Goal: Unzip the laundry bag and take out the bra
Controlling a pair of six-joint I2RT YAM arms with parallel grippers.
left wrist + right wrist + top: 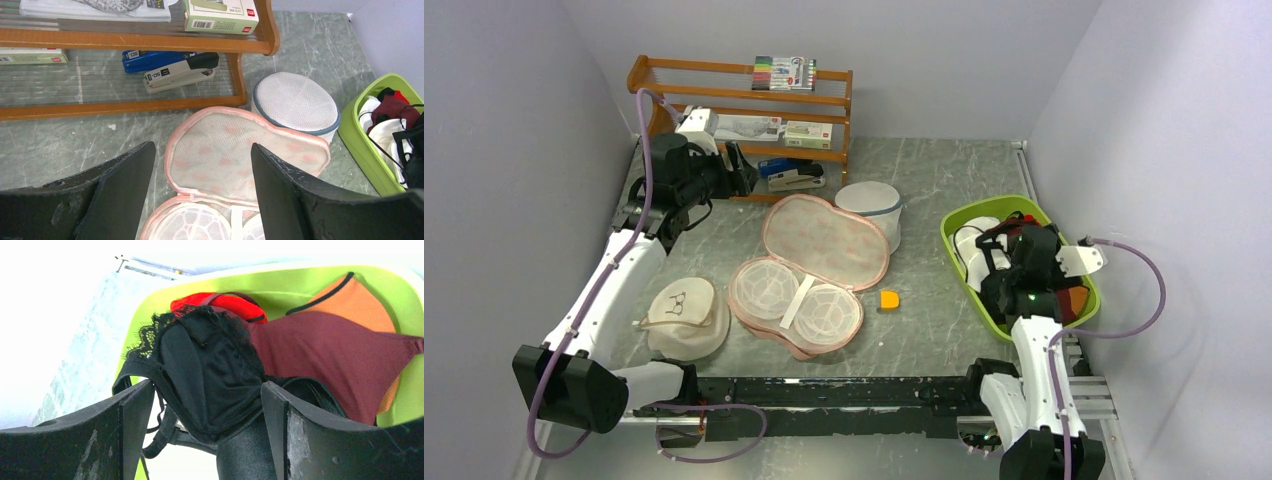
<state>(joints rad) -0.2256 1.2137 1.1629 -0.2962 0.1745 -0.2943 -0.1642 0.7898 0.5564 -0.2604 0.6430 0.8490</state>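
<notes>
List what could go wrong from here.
1. The bra lies between the fingers of the open right gripper, with a strap looping beside one finger. Lifting away might snag it and drag the bra out of the bin.
2. The left gripper hangs open close to the shelf. A careless swing could hit it.

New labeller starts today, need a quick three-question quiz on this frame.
1. True or false: the laundry bag is zipped shut.
2. The black bra lies: A) in the green basket B) in the laundry bag C) nowhere in view.
3. Which gripper hangs over the basket, and how do its fingers stand?
Key: 1 false, it lies opened out flat. 2 A. 3 the right gripper, fingers apart.
</notes>
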